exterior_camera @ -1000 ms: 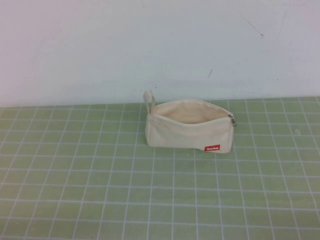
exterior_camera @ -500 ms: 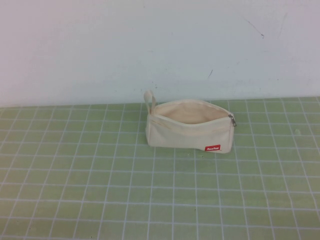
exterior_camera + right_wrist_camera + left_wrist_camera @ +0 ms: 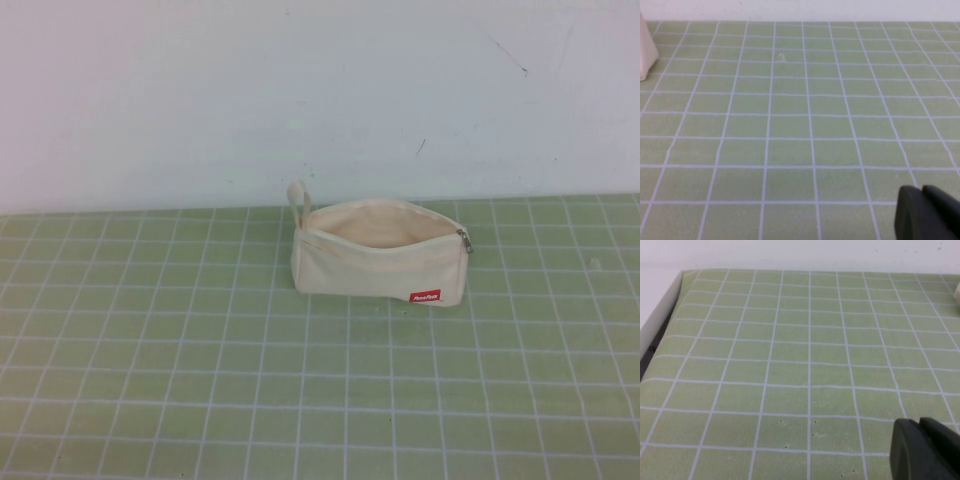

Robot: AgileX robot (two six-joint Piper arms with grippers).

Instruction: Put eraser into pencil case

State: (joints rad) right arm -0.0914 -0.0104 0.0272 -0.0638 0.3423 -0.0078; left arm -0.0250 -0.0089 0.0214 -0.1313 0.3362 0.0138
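The pencil case is a cream-white canvas pouch with a red label, standing near the back middle of the green grid mat, zip open along its top. One end of it shows in the right wrist view. The eraser shows in no view. My left gripper hovers low over bare mat to the left of the pouch, its fingers pressed together and empty. My right gripper hovers low over bare mat to the right of the pouch, also shut and empty. Neither arm shows in the high view.
The green grid mat covers the table up to a white back wall. The mat's left edge and a white border show in the left wrist view. A small pale speck lies on the mat.
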